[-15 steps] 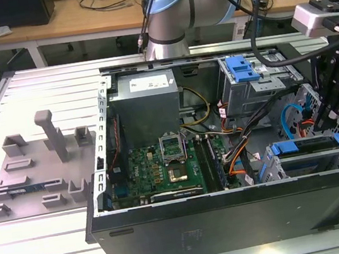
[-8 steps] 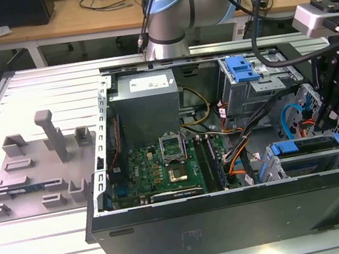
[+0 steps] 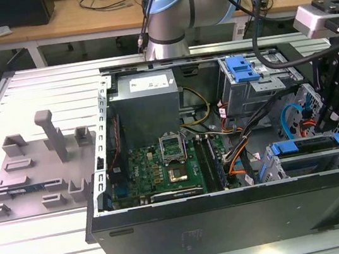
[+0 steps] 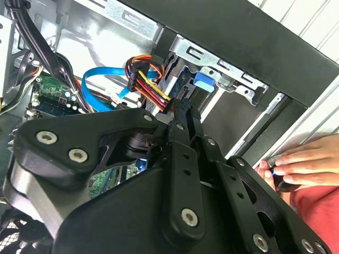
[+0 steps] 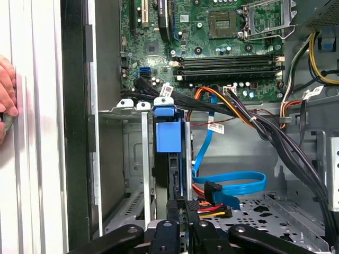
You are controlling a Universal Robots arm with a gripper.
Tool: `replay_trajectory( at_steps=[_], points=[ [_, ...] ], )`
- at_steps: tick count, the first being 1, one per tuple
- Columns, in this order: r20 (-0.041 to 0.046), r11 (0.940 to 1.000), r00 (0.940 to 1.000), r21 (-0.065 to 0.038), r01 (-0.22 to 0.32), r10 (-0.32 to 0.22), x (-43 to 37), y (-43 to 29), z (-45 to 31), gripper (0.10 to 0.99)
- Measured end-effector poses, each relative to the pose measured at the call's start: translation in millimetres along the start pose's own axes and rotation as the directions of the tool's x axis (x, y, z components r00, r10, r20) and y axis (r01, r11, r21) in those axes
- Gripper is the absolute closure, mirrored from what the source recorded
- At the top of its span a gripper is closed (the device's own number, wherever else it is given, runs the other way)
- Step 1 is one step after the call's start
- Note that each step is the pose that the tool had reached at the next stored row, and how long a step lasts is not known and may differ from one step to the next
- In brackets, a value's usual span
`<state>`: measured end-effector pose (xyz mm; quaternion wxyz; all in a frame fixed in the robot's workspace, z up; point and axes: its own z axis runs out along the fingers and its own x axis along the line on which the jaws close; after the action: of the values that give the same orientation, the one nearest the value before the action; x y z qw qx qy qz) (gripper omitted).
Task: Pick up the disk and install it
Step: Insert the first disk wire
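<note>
While the disk (image 3: 303,145) sits in the drive cage (image 3: 277,171), lower right of the exterior view, the gripper (image 5: 181,210) hangs just beside its edge; I cannot tell its grip.

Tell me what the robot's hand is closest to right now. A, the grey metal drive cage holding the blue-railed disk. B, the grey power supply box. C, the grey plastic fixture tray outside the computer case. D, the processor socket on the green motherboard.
A: in the first wrist view the hand sits right at the grey metal drive cage, where the blue-railed disk stands edge-on in a slot.
</note>
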<state>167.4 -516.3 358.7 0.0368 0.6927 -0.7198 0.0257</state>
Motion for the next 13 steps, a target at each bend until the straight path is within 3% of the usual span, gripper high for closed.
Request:
replay_trajectory(
  at_steps=[13],
  points=[
    [0.0, 1.0, 1.0, 0.0, 0.0, 0.0, 0.4, -0.1, 1.7, 0.922]
  ],
)
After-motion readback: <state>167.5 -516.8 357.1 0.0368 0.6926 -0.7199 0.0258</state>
